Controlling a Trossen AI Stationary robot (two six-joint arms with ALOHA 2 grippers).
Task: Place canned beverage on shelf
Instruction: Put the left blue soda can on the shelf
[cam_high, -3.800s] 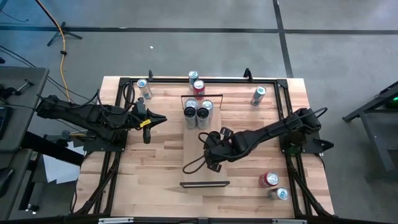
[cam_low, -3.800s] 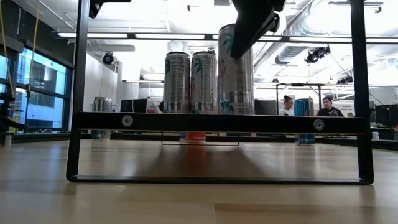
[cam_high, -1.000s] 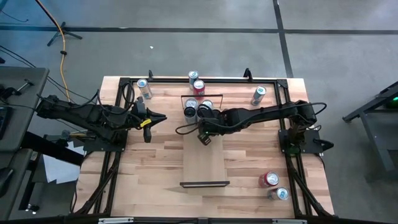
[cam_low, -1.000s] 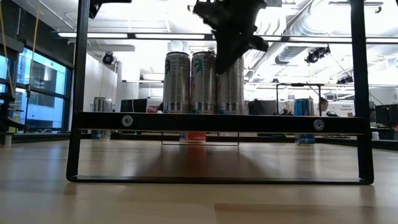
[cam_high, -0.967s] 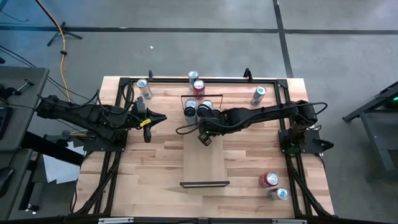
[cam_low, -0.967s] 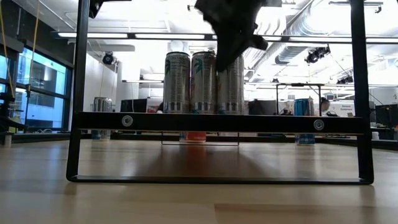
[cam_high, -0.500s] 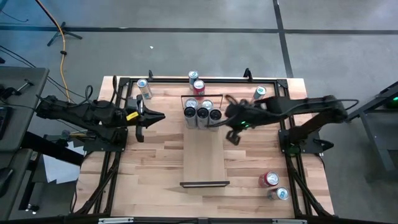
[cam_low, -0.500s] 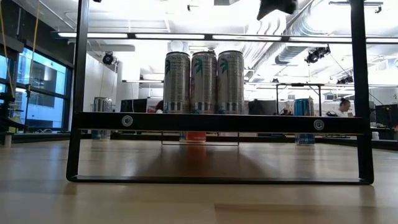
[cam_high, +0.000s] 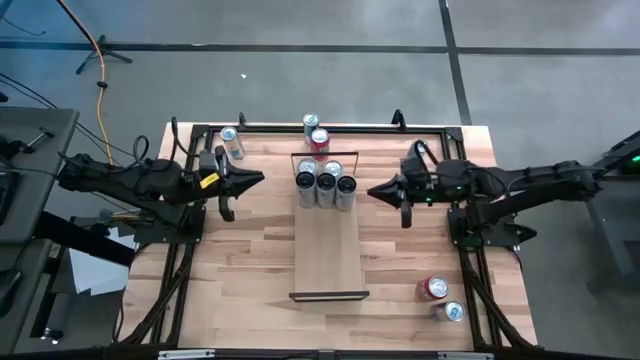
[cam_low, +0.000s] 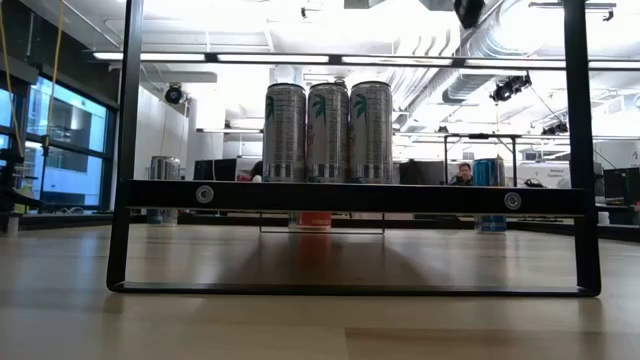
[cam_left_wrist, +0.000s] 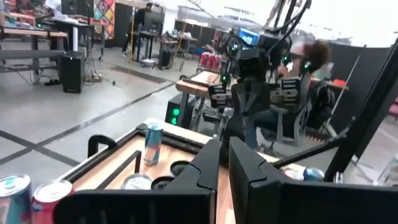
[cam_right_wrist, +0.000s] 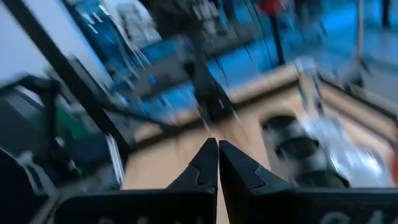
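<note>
The shelf (cam_high: 327, 245) is a long pale plank with a black rail at each short end, lying down the middle of the table. Three tall silver cans (cam_high: 326, 186) stand upright in a row at its far end; the low view shows the cans (cam_low: 328, 130) above the near rail (cam_low: 350, 197). My left gripper (cam_high: 262, 178) is shut and empty. It hovers left of the cans and points level at them. My right gripper (cam_high: 370, 190) is also shut and empty, hovering right of the cans and pointing level at them.
Loose cans stand on the table: a silver can (cam_high: 232, 143) at the far left, a blue can (cam_high: 311, 123) and a red can (cam_high: 320, 140) behind the shelf, and a red can (cam_high: 432, 289) and a silver can (cam_high: 452, 311) at the near right. A black frame (cam_high: 190, 135) rims the table.
My right gripper has drawn back from the row of cans toward the table's right edge. It has risen and tipped from slanting down to about level. My left gripper has tipped up toward level and risen a little. The right one of the three cans has moved into line with the other two on the shelf.
</note>
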